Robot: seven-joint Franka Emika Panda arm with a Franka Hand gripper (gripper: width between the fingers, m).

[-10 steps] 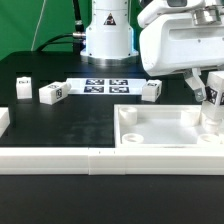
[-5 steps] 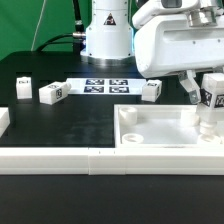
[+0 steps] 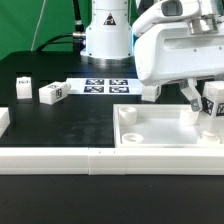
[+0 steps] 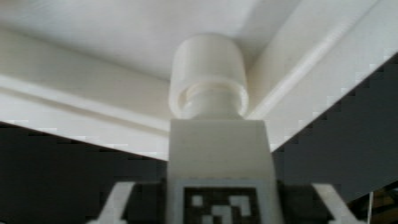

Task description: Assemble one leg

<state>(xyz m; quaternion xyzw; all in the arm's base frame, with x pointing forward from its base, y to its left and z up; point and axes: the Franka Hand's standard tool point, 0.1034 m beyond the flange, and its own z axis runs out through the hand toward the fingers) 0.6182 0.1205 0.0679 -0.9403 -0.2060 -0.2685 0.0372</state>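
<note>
My gripper [image 3: 203,105] is shut on a white leg [image 3: 212,103] with a black-and-white tag, held over the right side of the large white square tray-like piece [image 3: 160,135]. In the wrist view the leg [image 4: 215,130] stands between my fingers [image 4: 125,200], its round peg end pointing at the tray's corner [image 4: 311,70]. Three more legs lie on the black table: one [image 3: 52,92] left of the marker board, one [image 3: 24,85] further left, one [image 3: 150,92] partly behind my gripper.
The marker board [image 3: 105,87] lies at the back by the arm's white base [image 3: 106,35]. A white rail [image 3: 60,160] runs along the table's front edge. A white block [image 3: 4,120] sits at the exterior view's far left.
My gripper with the leg has come down slightly, over the tray's right side. The other legs have not moved.
</note>
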